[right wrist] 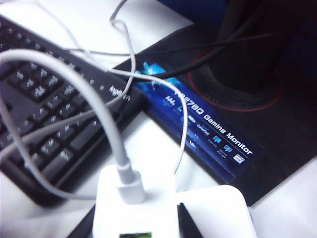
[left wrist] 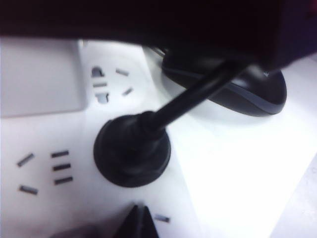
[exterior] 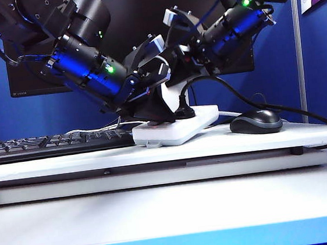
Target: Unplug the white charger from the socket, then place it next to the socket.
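Both arms converge over the socket point(exterior: 176, 128) on the counter point(exterior: 172, 203), keyboard point(exterior: 49, 145) and mouse point(exterior: 257, 122) flanking. Right tool point(exterior: 168, 84) pinches the white charger point(right wrist: 133, 210) just above the socket. Left tool point(exterior: 151, 117) presses on the socket beside the black plug point(left wrist: 132, 151); it is fully shut.

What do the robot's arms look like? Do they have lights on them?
Both arms are chunky black tubes with a shiny blue glow. Small green lights shine on them. The left gripper and right gripper are black with pale grey parts. Thin dark cables run along the arms.
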Controlling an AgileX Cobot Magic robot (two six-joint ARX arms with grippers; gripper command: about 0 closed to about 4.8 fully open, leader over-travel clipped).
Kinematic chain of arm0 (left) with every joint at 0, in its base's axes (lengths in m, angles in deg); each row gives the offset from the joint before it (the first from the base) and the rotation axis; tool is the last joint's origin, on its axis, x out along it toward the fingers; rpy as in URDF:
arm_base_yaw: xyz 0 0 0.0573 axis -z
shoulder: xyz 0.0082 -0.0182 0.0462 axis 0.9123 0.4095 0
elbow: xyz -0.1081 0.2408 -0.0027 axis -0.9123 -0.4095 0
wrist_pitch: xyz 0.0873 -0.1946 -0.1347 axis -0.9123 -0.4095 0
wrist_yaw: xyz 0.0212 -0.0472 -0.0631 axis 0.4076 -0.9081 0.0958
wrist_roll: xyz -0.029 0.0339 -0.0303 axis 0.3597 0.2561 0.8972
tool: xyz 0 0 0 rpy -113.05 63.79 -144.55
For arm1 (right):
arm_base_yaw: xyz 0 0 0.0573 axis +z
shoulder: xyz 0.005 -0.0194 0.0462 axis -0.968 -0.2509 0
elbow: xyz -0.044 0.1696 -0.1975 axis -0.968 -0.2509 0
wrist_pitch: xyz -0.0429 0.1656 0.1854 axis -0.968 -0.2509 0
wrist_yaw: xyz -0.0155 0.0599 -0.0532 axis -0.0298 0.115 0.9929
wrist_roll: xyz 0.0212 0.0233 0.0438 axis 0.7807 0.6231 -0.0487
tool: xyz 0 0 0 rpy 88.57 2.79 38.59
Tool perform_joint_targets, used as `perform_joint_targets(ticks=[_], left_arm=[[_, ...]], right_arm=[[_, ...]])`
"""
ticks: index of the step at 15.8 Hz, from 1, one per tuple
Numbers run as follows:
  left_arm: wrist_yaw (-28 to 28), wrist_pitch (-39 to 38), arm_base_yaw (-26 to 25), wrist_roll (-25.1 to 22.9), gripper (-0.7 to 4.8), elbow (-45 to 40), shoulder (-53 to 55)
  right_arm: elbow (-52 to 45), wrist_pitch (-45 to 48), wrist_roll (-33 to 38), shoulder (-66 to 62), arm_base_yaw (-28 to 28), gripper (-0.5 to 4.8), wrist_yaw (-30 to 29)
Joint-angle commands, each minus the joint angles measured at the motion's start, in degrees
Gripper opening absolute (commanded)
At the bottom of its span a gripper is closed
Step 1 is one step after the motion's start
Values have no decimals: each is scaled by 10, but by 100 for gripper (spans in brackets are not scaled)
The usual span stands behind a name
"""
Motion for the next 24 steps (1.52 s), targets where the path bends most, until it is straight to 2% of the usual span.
perform_joint_targets(ticks=[1,3,4,6,7,8,10,12,13,15,22,24], left_arm=[[3,-60,3,0,-5,-9,12],[3,-59,3,0,-5,-9,12],[3,-59,3,0,-5,-9,13],[2,-60,3,0,-5,-9,14],[3,-59,3,0,-5,-9,14],[3,-59,3,0,-5,-9,14],[3,-60,3,0,-5,-9,14],[3,-60,3,0,-5,-9,14],[3,-60,3,0,-5,-9,14],[3,-60,3,0,-5,-9,14],[2,-59,3,-1,-5,-9,14],[2,-59,3,-5,-5,-9,12]], right_arm=[[12,72,-34,22,2,0,-33],[12,75,37,22,2,0,-51],[11,73,41,22,0,0,-55],[11,62,-70,25,-2,0,-53],[11,59,-94,27,2,0,-52],[11,59,-94,27,2,0,-52],[11,61,-25,27,2,0,-54],[11,32,-119,27,3,0,-54],[11,22,-137,27,11,-1,-45],[11,28,-70,27,14,0,-46],[11,32,-86,27,13,0,-12],[12,37,-66,28,13,0,14]])
